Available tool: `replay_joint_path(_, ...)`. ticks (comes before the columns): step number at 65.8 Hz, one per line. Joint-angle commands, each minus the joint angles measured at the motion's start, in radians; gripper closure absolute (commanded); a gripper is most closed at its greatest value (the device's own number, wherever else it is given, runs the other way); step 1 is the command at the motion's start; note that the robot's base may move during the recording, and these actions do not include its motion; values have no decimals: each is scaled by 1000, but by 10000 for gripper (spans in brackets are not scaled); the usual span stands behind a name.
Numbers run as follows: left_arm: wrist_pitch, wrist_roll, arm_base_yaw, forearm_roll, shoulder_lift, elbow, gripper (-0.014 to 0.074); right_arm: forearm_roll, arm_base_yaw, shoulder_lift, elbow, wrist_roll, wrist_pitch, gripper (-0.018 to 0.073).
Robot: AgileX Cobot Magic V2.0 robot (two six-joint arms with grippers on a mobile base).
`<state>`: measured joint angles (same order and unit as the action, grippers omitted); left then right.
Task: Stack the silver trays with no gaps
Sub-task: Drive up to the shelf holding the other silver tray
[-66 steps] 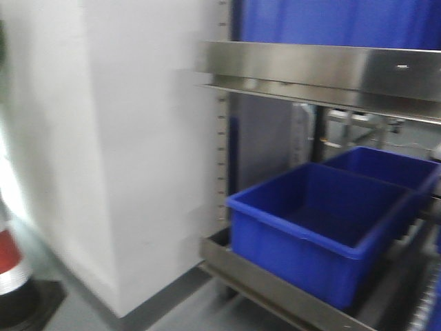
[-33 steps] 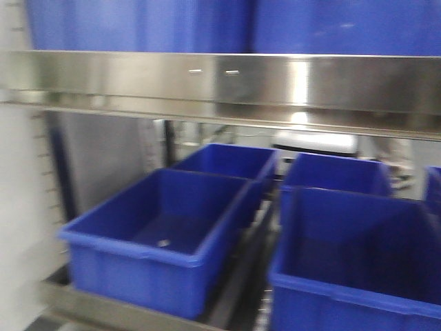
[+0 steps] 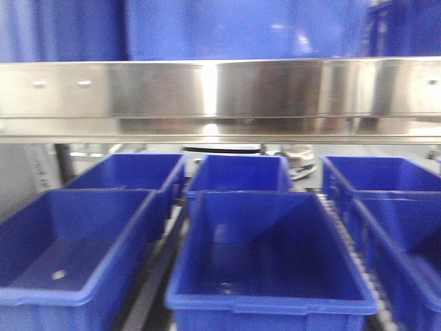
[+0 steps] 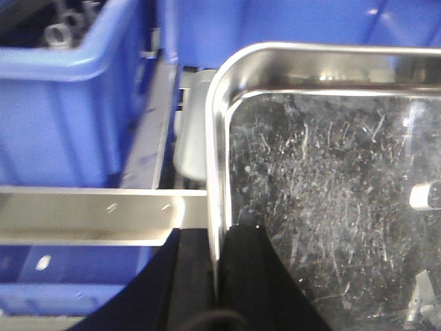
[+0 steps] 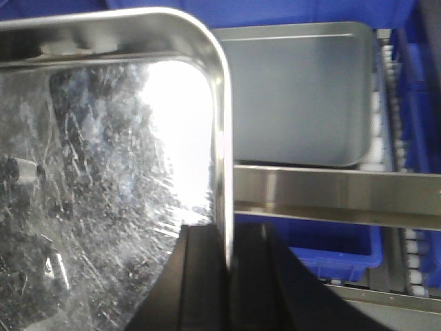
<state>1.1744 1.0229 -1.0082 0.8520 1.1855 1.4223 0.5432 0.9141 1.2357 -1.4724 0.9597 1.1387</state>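
The left gripper (image 4: 215, 256) and right gripper (image 5: 227, 256) pinch opposite rims of a scratched rectangular stainless-steel tray (image 4: 331, 193). A second silver tray (image 5: 296, 89) lies beyond the brushed-steel shelf rail (image 5: 331, 194).

Scratch-flecked shiny silver tray (image 4: 331, 193), solid blue bins (image 3: 269, 316), brushed grey steel rail (image 3: 220, 96)

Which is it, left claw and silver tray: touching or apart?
Touching. Left wrist view: the left claw pinches the silver tray by its rim, a black finger against each side.
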Motion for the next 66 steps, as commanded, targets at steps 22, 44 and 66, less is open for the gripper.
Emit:
replay_joint_path(22, -67, -3, -8, -10, 0, 12, 614, -4, 4, -3, -13, -2, -77, 636)
replay_joint_path(44, -67, -3, -8, -10, 0, 12, 614, -4, 4, -3, -13, -2, -77, 636)
replay_joint_path(66, -67, -3, -8, -10, 0, 12, 614, -4, 4, -3, -13, -2, -77, 636)
